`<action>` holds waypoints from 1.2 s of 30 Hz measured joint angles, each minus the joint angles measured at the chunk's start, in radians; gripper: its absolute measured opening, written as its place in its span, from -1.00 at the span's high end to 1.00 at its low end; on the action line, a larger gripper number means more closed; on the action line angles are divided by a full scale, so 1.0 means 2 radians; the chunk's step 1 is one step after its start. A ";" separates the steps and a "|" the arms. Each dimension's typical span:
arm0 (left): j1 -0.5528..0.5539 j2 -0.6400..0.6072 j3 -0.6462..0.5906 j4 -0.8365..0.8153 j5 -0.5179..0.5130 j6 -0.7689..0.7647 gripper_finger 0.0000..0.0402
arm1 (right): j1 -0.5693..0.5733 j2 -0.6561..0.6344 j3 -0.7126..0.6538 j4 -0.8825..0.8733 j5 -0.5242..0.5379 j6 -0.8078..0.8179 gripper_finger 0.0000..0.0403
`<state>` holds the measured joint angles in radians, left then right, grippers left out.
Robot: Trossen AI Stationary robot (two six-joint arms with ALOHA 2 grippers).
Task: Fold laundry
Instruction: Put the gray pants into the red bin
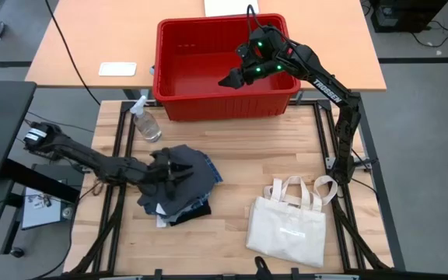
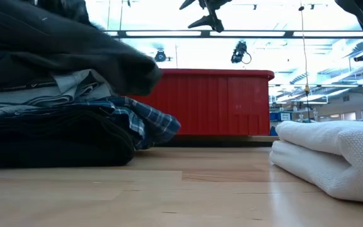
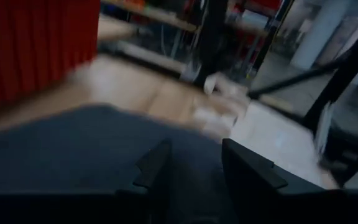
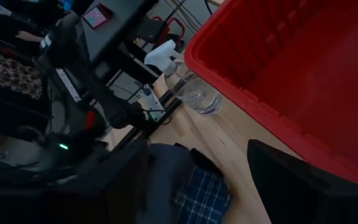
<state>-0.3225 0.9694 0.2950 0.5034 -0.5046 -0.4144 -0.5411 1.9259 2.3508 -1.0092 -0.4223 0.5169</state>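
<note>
Wood-slat table (image 1: 239, 155) carried a messy laundry pile (image 1: 179, 187) at its left, cream tote bag (image 1: 290, 225) at near right, red plastic bin (image 1: 224, 66) along the far edge, clear spray bottle (image 1: 145, 120) by the bin's left corner. High view gave the whole layout. Low view showed the stack's layers: dark grey garment (image 2: 49, 44) on top, light grey (image 2: 68, 85) beneath, blue-and-white plaid (image 2: 147, 123) spilling right, black (image 2: 49, 142) at the bottom, all soft and rumpled; the tote looked folded, coarse-woven. Left hand (image 1: 179, 171) sat right on the pile's top; left wrist view showed its fingers (image 3: 157, 165) part-spread against smooth grey cloth, but whether they pinched fabric, cannot tell. Right hand (image 1: 230, 80) hung over the bin, well apart from the laundry, jaws spread with nothing between them; right wrist view showed the bin's ridged wall, the bottle and a plaid corner far below.
</note>
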 joint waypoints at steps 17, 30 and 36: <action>-0.018 0.058 -0.031 0.132 0.059 -0.049 0.28 | 0.018 0.000 0.000 0.001 -0.008 0.019 -0.40; -0.017 0.020 0.146 -0.211 0.038 0.018 0.28 | 0.019 0.000 0.000 0.002 -0.009 0.019 -0.40; -0.019 0.022 0.160 -0.251 0.046 0.023 0.28 | 0.019 0.000 0.000 0.003 -0.008 0.016 -0.40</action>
<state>-0.3599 1.0134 0.6151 0.0018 -0.4131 -0.3686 -0.5028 1.9263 2.3508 -1.0035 -0.4389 0.5495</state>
